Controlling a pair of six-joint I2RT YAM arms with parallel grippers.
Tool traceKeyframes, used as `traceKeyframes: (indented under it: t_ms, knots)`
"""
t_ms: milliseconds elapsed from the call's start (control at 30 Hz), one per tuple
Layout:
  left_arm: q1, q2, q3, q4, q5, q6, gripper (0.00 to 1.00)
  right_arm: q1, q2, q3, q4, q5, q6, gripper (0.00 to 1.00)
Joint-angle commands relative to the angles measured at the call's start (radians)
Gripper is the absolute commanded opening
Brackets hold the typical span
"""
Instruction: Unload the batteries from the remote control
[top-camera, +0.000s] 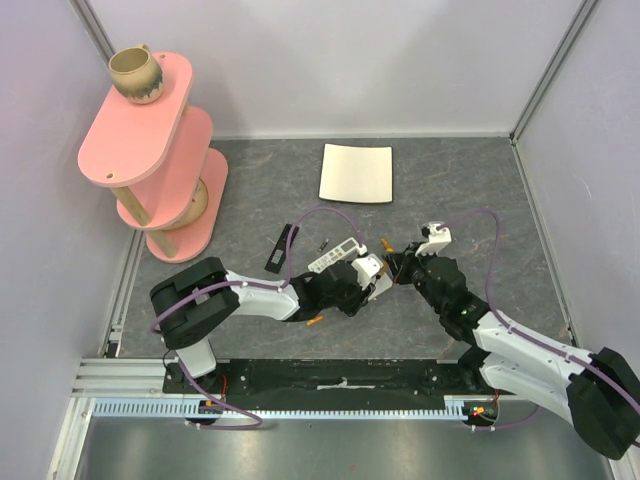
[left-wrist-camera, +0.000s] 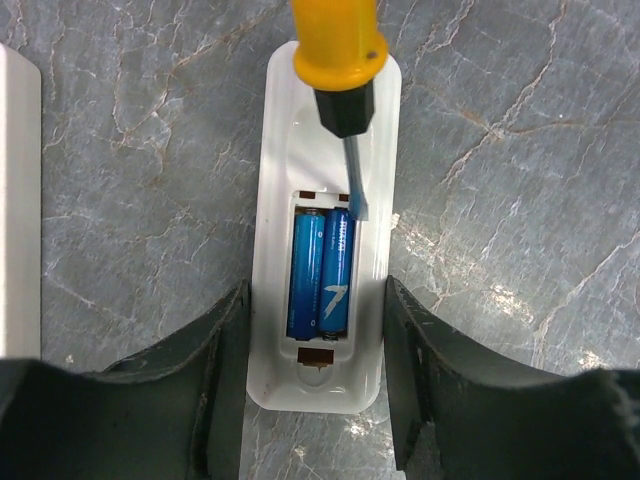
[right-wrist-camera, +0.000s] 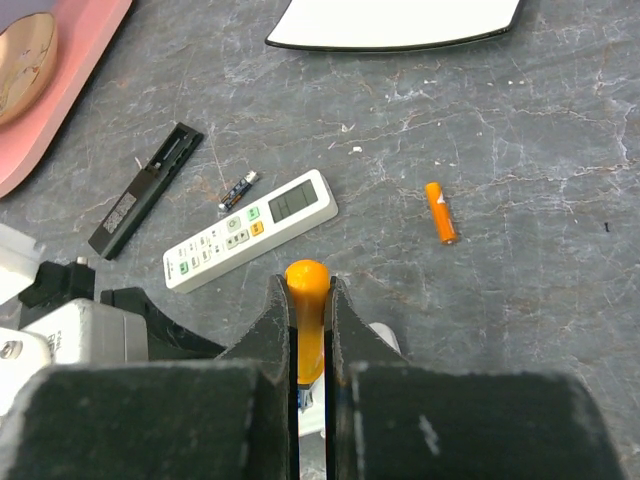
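Observation:
The white remote control (left-wrist-camera: 275, 150) lies back up on the grey table, its battery bay open. Two blue batteries (left-wrist-camera: 320, 270) sit side by side in the bay. My left gripper (left-wrist-camera: 317, 300) is shut on the remote's near end, one finger against each long side; it also shows in the top view (top-camera: 360, 282). My right gripper (right-wrist-camera: 310, 285) is shut on an orange-handled screwdriver (left-wrist-camera: 338, 45). The screwdriver's blade tip rests at the far end of the right battery. Two orange batteries lie loose on the table.
A second white remote (right-wrist-camera: 250, 230) lies buttons up beside a flat black bar (right-wrist-camera: 145, 190), with a small loose part (right-wrist-camera: 238, 191) between them. A white plate (top-camera: 356, 172) lies at the back. A pink tiered shelf (top-camera: 150, 140) with a mug (top-camera: 135, 75) stands far left.

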Motion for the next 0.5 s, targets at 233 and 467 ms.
traceKeyframes:
  t_ms: [233, 467]
  knots:
    - [-0.032, 0.01, -0.047, -0.149, -0.027, -0.131, 0.08, 0.07, 0.085, 0.043, 0.116, 0.08, -0.066, 0.0]
    - [-0.032, 0.01, -0.046, -0.147, -0.024, -0.131, 0.07, 0.131, 0.096, 0.075, 0.061, 0.187, -0.119, 0.0]
